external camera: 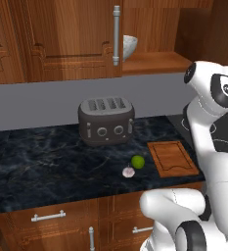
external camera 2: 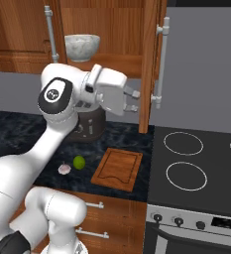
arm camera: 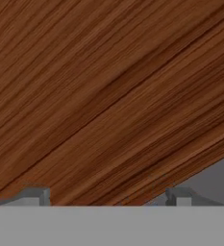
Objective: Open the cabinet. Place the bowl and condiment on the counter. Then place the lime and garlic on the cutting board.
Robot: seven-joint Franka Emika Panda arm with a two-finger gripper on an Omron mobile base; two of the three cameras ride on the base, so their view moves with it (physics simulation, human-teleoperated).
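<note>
The pincer [external camera 2: 133, 100] stands wide open with nothing between its fingers, held close to the inner face of the cabinet's [external camera 2: 149, 59] right door, which is swung out edge-on toward the right base camera; in the hand view the two grey fingertips [arm camera: 34, 196] sit apart at the bottom against slanted reddish-brown wood grain. The open cabinet shows a shelf carrying the marbled whitish-grey bowl [external camera 2: 81, 46], which in the left base view peeks out just past the left door's long silver bar handle [external camera: 116, 35]. Below, on the dark veined bench [external camera: 47, 166], a dark toaster [external camera: 106, 120] stands toward the back wall. In front of it lie the lime [external camera: 138, 162] and the garlic [external camera: 128, 172], just beside each other, the garlic nearer the bench edge. The wooden cutting board [external camera 2: 117, 168] lies bare to their right, beside the black stovetop [external camera 2: 196, 163]. The condiment cannot be made out.
</note>
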